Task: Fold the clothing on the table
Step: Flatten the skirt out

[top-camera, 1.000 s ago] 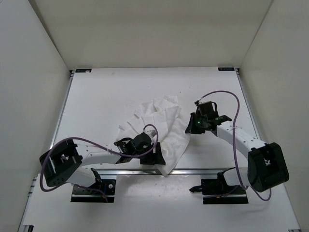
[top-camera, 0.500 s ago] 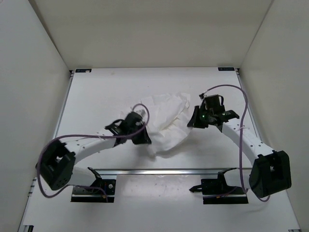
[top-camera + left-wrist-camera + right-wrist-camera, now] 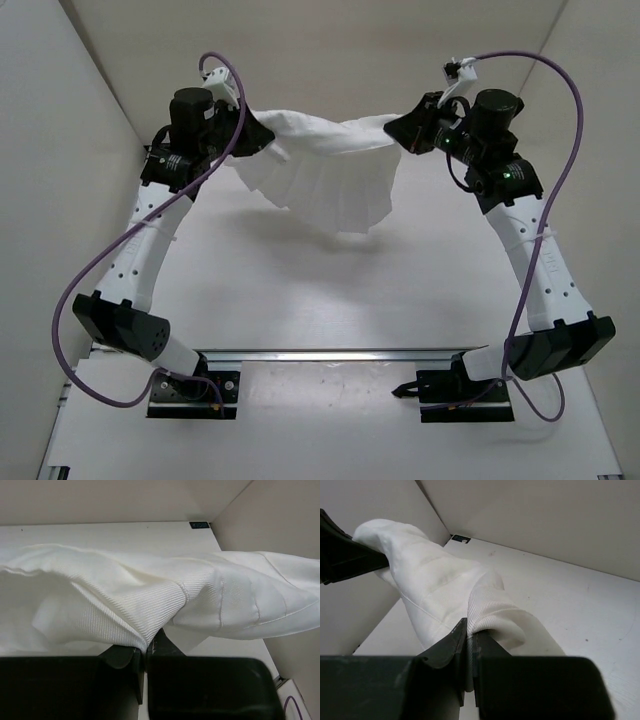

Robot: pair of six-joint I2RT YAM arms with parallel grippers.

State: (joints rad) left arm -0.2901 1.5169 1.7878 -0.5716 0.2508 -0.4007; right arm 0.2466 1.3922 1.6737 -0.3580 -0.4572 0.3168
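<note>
The clothing (image 3: 325,170), a white pleated skirt, hangs in the air over the far part of the table (image 3: 300,290), stretched between both arms. My left gripper (image 3: 262,140) is shut on its left end, where ribbed fabric (image 3: 135,610) runs into the closed jaws. My right gripper (image 3: 402,132) is shut on the right end, and a ribbed fold (image 3: 490,612) is pinched between its fingers. The pleated hem droops down in the middle, just above the table. Both arms reach high and far.
White walls (image 3: 330,60) close the table at the back and on both sides. A metal rail (image 3: 330,353) runs along the near edge in front of the arm bases. Purple cables (image 3: 560,90) loop off both arms.
Both arms have risen and swung to the far corners, lifting the clothing off the table and spreading it out between them. The left gripper closed on the fabric.
</note>
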